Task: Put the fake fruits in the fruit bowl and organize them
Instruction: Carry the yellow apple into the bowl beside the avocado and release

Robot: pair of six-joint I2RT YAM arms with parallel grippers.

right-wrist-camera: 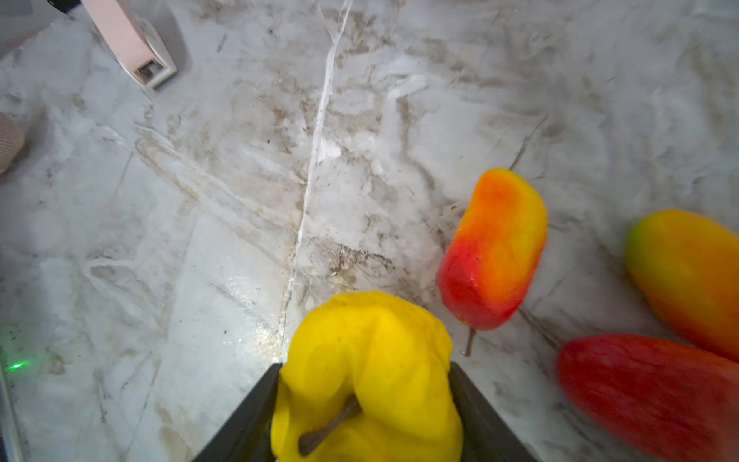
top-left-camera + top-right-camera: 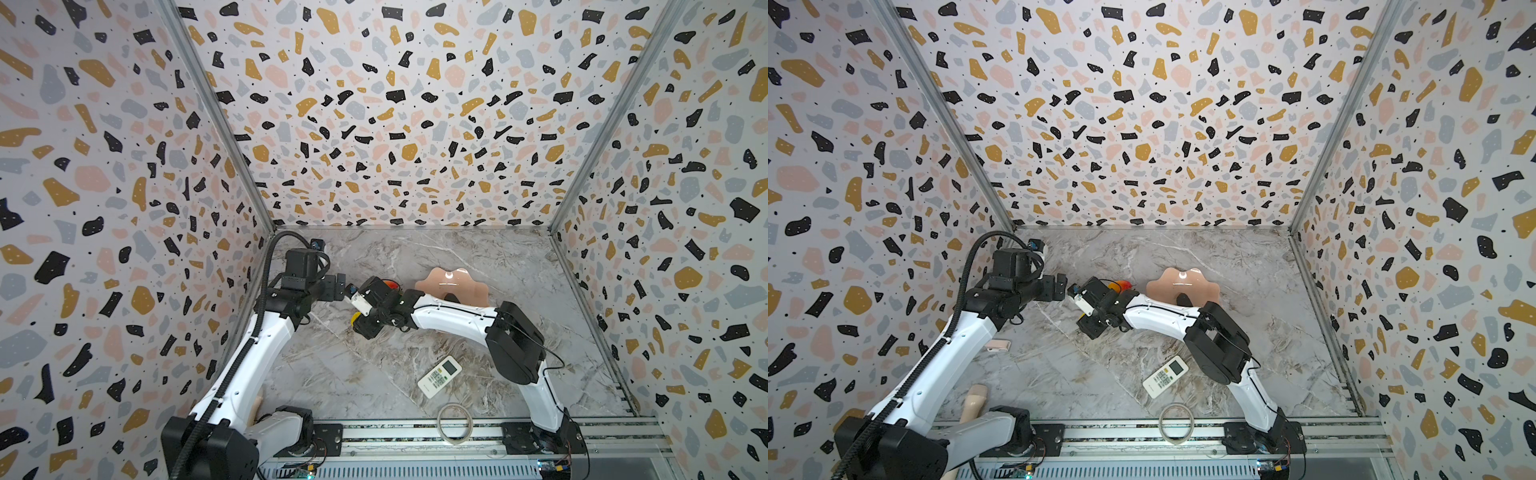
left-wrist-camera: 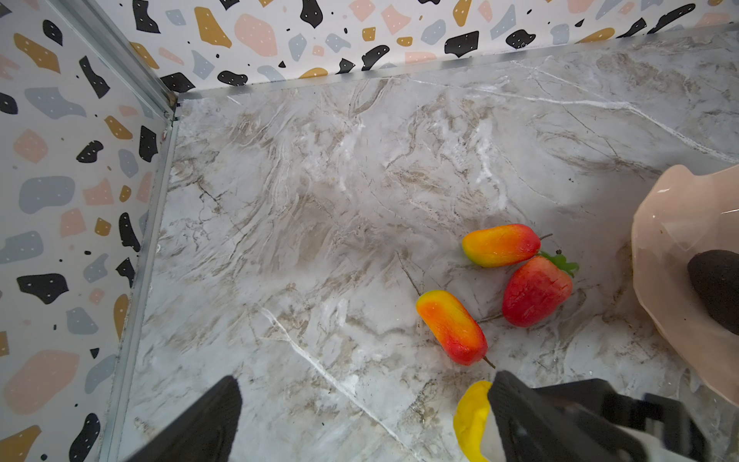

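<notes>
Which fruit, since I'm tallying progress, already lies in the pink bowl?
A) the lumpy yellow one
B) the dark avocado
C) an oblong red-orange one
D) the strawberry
B: the left wrist view shows the dark avocado lying inside the pink bowl.

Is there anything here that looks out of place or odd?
Nothing is spilled or broken. Several things do not belong with fruit, such as the white remote control on the table, and the thin clear ring lying partly over the front rail.
</notes>
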